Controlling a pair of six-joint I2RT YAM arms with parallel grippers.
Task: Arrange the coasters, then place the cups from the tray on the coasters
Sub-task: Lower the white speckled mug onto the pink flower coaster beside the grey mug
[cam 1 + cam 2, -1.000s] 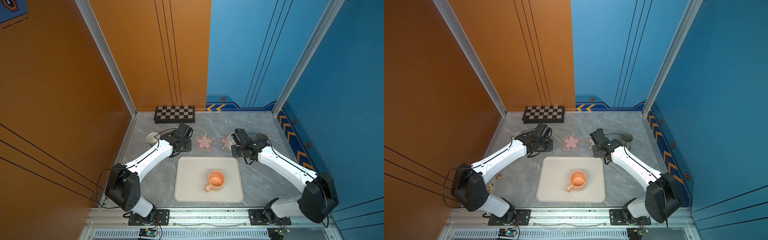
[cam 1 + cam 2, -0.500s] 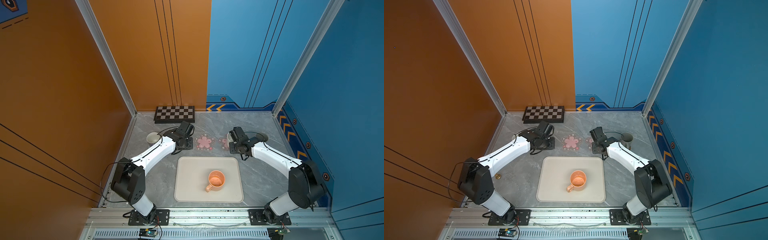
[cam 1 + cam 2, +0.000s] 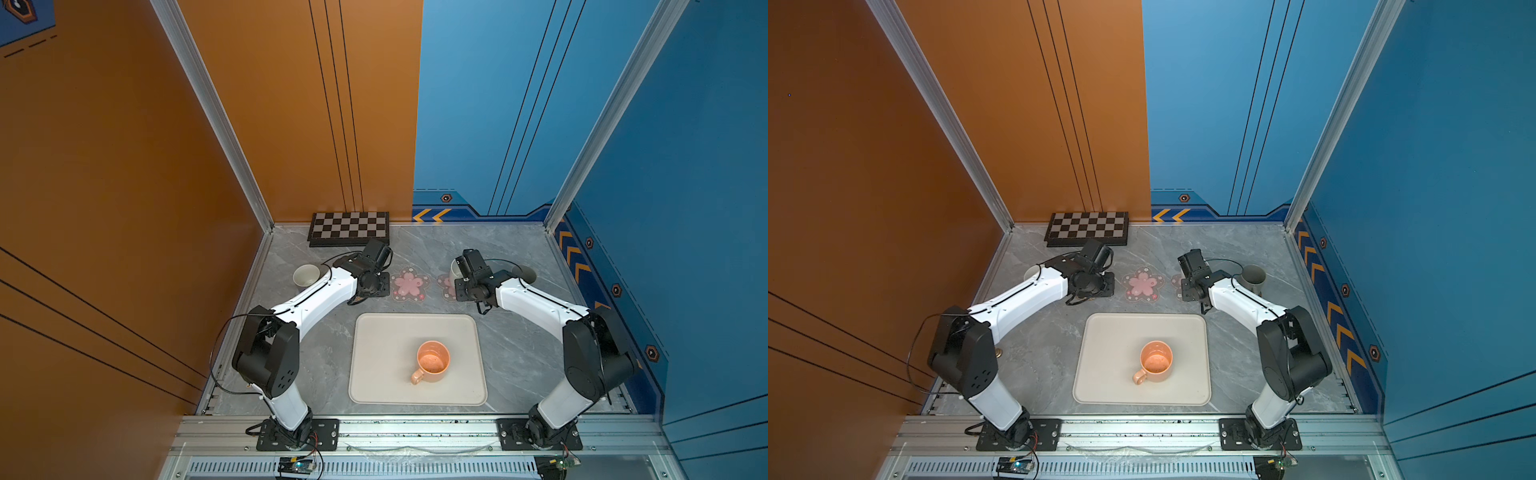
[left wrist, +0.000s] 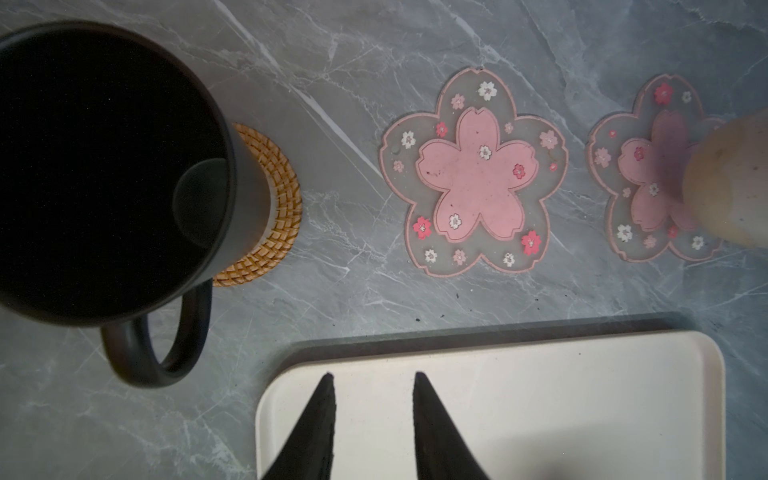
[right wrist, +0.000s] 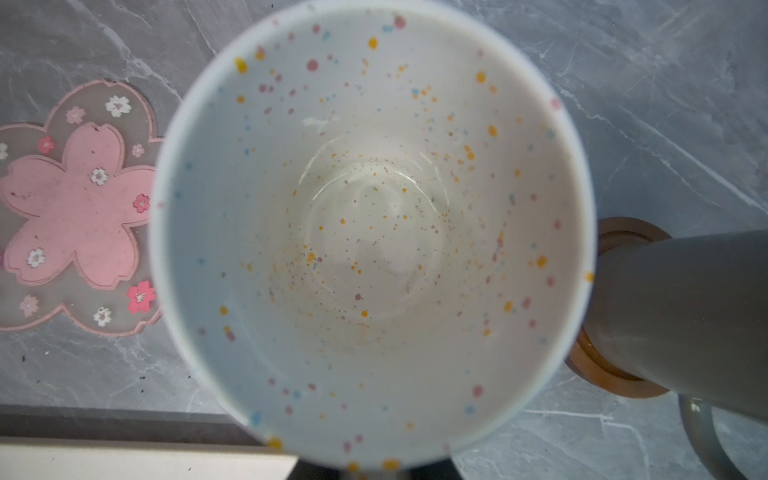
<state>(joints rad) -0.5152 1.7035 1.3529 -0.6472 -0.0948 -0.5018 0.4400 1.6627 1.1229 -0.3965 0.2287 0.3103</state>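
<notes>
The cream tray (image 3: 382,374) holds one orange cup (image 3: 433,360). A black cup (image 4: 104,166) stands on the tan rattan coaster (image 4: 278,208). My left gripper (image 4: 374,376) hangs open and empty over the tray's corner. One pink flower coaster (image 4: 473,183) lies bare. My right gripper (image 3: 462,286) is shut on the white speckled cup (image 5: 374,216) over the second flower coaster (image 4: 636,166); its fingers are hidden, and whether the cup touches the coaster I cannot tell. The grey cup (image 5: 681,299) sits on the brown wooden coaster (image 5: 598,370). A pale cup (image 3: 306,275) stands far left.
A checkered board (image 3: 349,228) lies flat by the back wall behind the left arm. Orange and blue walls close in the grey marble table (image 3: 519,353) on three sides. The metal rail with both arm bases runs along the front edge.
Both arms have stretched a little farther back. The right gripper has carried the speckled cup slightly left and back over the flower coaster. The left gripper has stayed open.
</notes>
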